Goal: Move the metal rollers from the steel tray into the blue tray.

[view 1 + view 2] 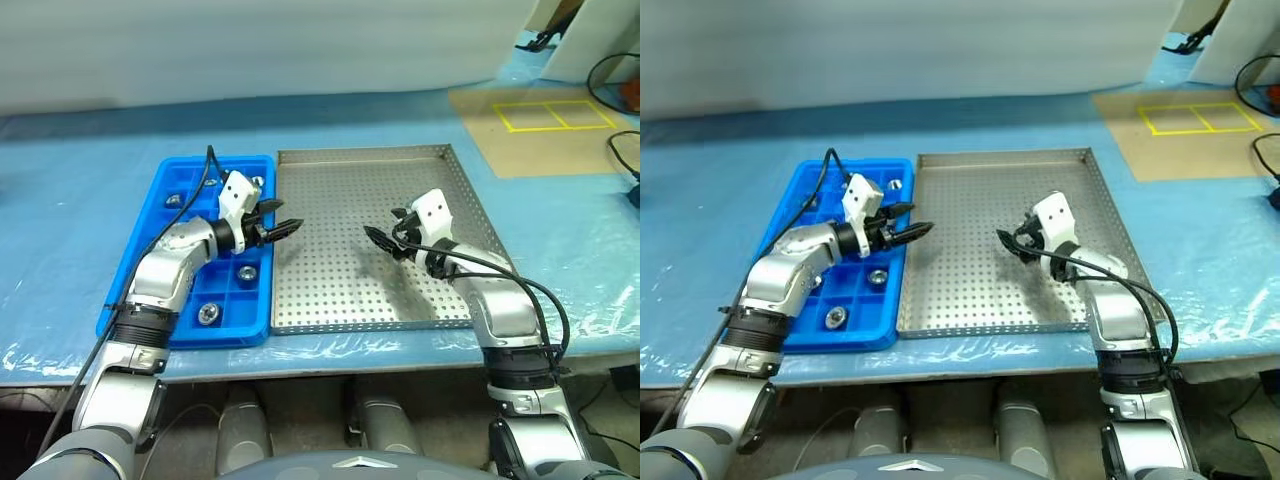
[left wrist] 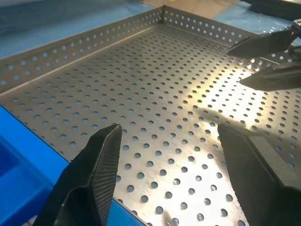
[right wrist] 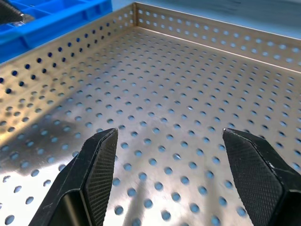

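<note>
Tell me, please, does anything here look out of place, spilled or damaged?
Nothing stands out. The steel tray lies flat and bare of rollers; the rollers sit inside compartments of the blue tray beside it. Both grippers, left and right, hover open and empty over the steel tray.

blue table cover (image 1: 80,200), yellow-taped brown board (image 1: 540,130)
</note>
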Action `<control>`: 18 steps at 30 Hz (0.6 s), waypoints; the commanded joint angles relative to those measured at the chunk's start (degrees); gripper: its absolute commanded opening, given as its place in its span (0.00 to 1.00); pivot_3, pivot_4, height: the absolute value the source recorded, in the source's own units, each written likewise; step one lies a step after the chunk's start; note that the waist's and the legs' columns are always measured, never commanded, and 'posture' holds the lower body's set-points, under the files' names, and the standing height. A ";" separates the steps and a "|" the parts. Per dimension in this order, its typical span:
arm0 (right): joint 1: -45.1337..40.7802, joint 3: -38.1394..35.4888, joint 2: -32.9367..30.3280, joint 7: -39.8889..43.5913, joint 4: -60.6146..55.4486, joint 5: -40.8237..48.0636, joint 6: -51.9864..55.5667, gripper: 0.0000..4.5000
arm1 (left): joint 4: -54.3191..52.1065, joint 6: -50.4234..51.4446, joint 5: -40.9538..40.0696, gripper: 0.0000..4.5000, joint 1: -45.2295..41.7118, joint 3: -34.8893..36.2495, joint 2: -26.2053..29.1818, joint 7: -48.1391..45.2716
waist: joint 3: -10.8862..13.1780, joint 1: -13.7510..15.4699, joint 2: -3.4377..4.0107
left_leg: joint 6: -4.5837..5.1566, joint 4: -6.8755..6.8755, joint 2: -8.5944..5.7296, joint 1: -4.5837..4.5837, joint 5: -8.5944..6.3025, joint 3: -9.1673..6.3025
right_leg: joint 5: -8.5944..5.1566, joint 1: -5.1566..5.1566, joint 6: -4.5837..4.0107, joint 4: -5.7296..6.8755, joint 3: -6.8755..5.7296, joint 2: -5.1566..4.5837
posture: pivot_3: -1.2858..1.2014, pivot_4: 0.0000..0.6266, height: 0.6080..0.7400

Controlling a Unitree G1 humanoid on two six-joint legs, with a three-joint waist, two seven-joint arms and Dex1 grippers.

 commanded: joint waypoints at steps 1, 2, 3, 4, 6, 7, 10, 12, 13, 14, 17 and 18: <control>-1.21 -0.64 -0.05 -1.66 -2.79 1.52 0.14 0.81 | -0.53 -1.31 0.29 0.76 -0.55 0.31 -0.22 -0.58 | 0.00 0.10 0.00 | 0.03 0.01 0.00 0.00 -0.01 0.00 | 0.01 0.01 0.01 0.00 0.00 0.00 | 0.41 0.24 1.00; -1.34 -0.14 -0.09 -1.72 -2.71 1.50 0.07 0.81 | -0.63 -1.39 0.48 0.76 -0.50 0.22 -0.32 -0.50 | 0.00 0.16 0.00 | 0.05 0.01 0.00 0.01 -0.02 0.00 | 0.02 0.03 0.02 0.00 0.00 -0.01 | 0.42 0.24 1.00; -1.47 0.51 -0.23 -1.85 -2.52 1.20 -0.08 0.81 | -1.12 -1.30 0.41 0.76 -0.27 0.31 -0.36 -0.44 | 0.00 0.21 0.00 | 0.05 0.01 0.00 0.01 -0.02 0.00 | 0.03 0.03 0.01 0.01 0.00 -0.01 | 0.42 0.24 1.00; -1.57 0.86 -0.42 -1.90 -2.28 1.07 -0.21 0.81 | -1.58 -1.14 0.30 0.76 -0.06 0.47 -0.41 -0.27 | 0.00 0.22 0.00 | 0.05 0.01 0.00 0.01 -0.02 0.00 | 0.03 0.03 0.00 0.01 0.00 -0.01 | 0.42 0.24 1.00; -1.69 0.87 -0.77 -1.63 -1.89 1.48 -0.27 0.81 | -2.15 -0.91 0.04 0.76 0.56 1.08 -0.21 0.05 | 0.00 0.25 0.00 | 0.06 0.01 0.00 0.00 -0.03 0.00 | 0.05 0.03 -0.02 0.00 0.00 -0.01 | 0.42 0.24 1.00; -1.74 0.71 -0.88 -1.38 -1.72 1.86 -0.18 0.81 | -2.19 -0.94 0.02 0.76 0.88 1.32 -0.02 0.12 | 0.00 0.26 0.01 | 0.06 0.01 0.00 -0.02 -0.03 0.00 | 0.10 0.02 -0.11 -0.01 0.00 -0.01 | 0.43 0.24 1.00; -1.89 0.64 -1.68 -1.00 -0.98 2.17 -0.50 0.81 | -1.91 -1.31 0.72 0.76 1.82 1.65 0.61 0.74 | 0.00 0.32 0.00 | 0.13 0.00 -0.01 -0.07 -0.07 0.00 | 0.24 0.01 -0.35 -0.06 0.00 -0.01 | 0.43 0.24 1.00; -2.16 0.74 -2.16 -0.94 -0.44 2.19 -0.85 0.81 | -2.47 -1.22 0.54 0.76 2.41 2.05 1.00 0.93 | 0.00 0.32 0.00 | 0.16 0.00 -0.01 -0.08 -0.09 0.01 | 0.24 0.01 -0.35 -0.08 0.00 -0.01 | 0.43 0.24 1.00; -2.27 0.91 -2.31 -1.10 -0.15 2.02 -1.08 0.81 | -2.63 -1.30 0.47 0.76 2.46 2.22 1.07 1.09 | 0.00 0.32 0.01 | 0.16 0.00 -0.01 -0.07 -0.09 0.01 | 0.24 0.01 -0.35 -0.08 0.01 -0.01 | 0.43 0.24 1.00; -2.38 1.04 -2.36 -1.32 0.14 1.91 -1.23 0.81 | -2.68 -1.41 0.54 0.76 2.49 2.28 1.15 1.22 | 0.00 0.33 0.01 | 0.16 0.00 -0.01 -0.06 -0.09 0.01 | 0.24 0.01 -0.35 -0.08 0.00 -0.01 | 0.44 0.24 1.00; -2.49 1.14 -2.51 -1.42 0.19 2.12 -1.26 0.81 | -2.80 -1.46 0.63 0.76 2.59 2.35 1.40 1.22 | 0.00 0.37 0.01 | 0.16 0.00 -0.01 -0.05 -0.09 0.01 | 0.24 0.02 -0.34 -0.07 0.00 -0.02 | 0.44 0.24 1.00; -2.42 1.09 -2.62 -1.34 0.06 2.22 -1.24 0.81 | -2.78 -1.62 0.69 0.76 2.63 2.48 1.48 1.24 | 0.00 0.38 0.01 | 0.16 0.01 -0.02 -0.05 -0.09 0.01 | 0.23 0.02 -0.33 -0.07 0.00 -0.03 | 0.44 0.24 1.00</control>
